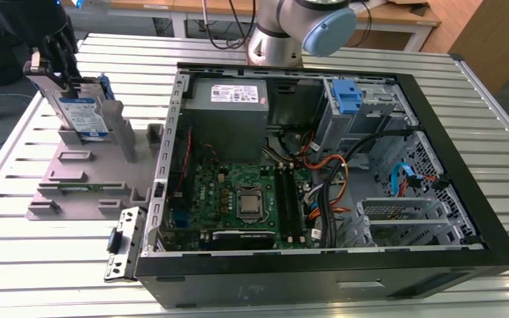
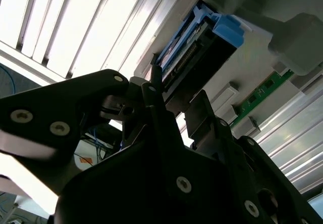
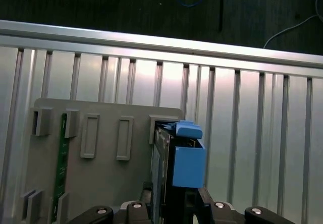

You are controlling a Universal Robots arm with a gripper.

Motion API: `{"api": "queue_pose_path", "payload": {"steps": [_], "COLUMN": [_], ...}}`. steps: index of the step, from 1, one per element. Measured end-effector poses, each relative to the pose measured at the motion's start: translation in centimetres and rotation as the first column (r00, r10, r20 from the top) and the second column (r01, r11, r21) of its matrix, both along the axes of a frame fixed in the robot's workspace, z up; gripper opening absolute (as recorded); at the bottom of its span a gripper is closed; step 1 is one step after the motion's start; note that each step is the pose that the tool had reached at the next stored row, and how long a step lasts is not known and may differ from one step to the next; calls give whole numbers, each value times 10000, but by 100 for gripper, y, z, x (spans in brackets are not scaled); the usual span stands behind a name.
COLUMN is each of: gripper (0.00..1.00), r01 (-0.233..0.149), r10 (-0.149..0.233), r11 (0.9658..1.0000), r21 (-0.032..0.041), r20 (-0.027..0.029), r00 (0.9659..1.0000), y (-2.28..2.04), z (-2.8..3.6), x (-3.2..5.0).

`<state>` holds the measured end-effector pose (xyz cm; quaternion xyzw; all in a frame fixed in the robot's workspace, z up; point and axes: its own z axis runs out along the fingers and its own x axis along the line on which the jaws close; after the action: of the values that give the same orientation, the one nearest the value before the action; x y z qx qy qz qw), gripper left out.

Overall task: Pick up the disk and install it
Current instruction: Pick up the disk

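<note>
The disk [image 1: 85, 114], a silver drive with a white-and-blue label in blue carrier rails, stands on edge on the grey fixture [image 1: 77, 179] at the exterior view's left, outside the computer case. My gripper [image 1: 60, 93] comes down on it from above, with a finger along each flat side. The first wrist view has the disk's blue rail [image 3: 187, 159] rising between my fingers [image 3: 147, 196], which sit close against it, so my gripper [image 3: 174, 200] is shut on it. In the second wrist view the disk [image 2: 202, 42] lies just past my gripper [image 2: 176, 95].
The open computer case [image 1: 466, 192] lies at the exterior view's right, with the motherboard [image 1: 236, 199], the grey power-supply box [image 1: 228, 99], loose cables and a blue bracket [image 1: 347, 96] in the drive bay. A green board [image 3: 61, 158] sits in the fixture. The slatted metal table [image 1: 42, 265] runs all around.
</note>
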<state>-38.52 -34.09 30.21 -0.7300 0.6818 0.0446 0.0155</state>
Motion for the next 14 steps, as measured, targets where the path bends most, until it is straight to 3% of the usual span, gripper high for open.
{"api": "queue_pose_path", "payload": {"steps": [14], "gripper": [45], "r01": [0], "r10": [0], "r11": [10000], "r21": [0], "r20": [-5], "r00": [10000], "y": [3], "z": [11], "x": [9]}}
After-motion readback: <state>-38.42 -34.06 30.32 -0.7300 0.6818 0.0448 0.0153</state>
